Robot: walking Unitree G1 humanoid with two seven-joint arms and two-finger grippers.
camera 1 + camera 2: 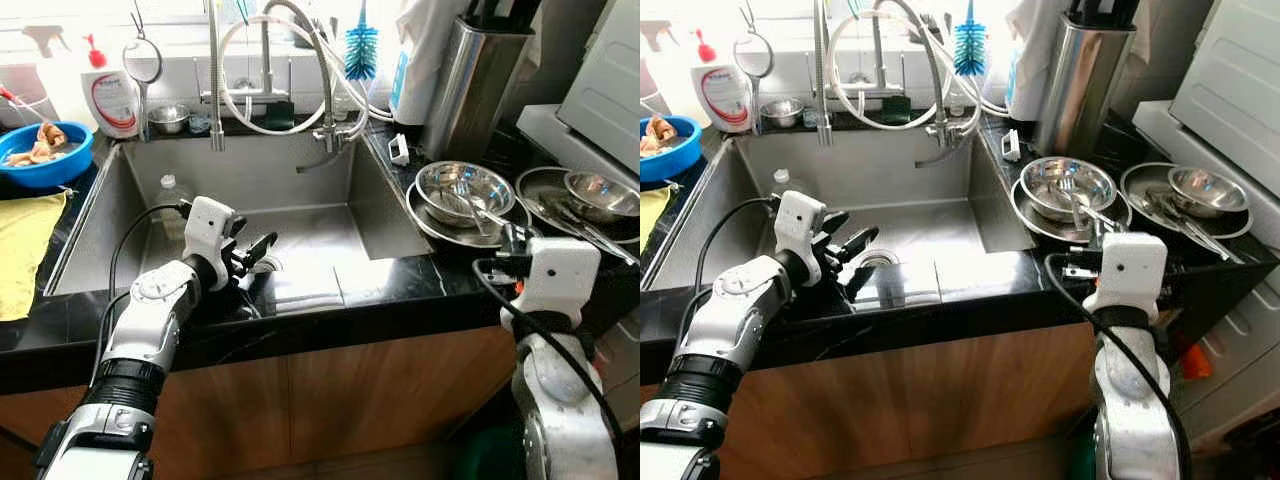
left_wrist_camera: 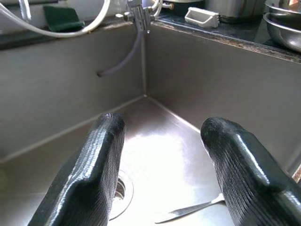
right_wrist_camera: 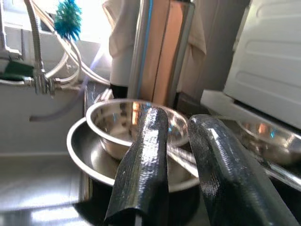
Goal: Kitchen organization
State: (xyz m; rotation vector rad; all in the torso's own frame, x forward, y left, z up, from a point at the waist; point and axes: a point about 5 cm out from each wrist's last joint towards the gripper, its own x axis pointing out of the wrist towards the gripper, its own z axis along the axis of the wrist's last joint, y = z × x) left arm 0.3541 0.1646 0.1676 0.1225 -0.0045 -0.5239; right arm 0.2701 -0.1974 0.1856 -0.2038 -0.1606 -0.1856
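Two grippers, nothing held. Left gripper [image 1: 252, 258], jaws apart, hangs over the sink [image 1: 300, 170] near the drain, prob. lined up for the utensil [image 2: 190, 210] lying on the bottom. Right gripper [image 3: 181, 155], jaws nearly together, waits just right of the sink, facing the bowl [image 1: 465, 190].

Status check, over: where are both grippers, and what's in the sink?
Left gripper open, low over the sink. Utensil lies on the sink floor by the drain. Right gripper nearly closed, empty, facing the stacked steel bowls on the counter.
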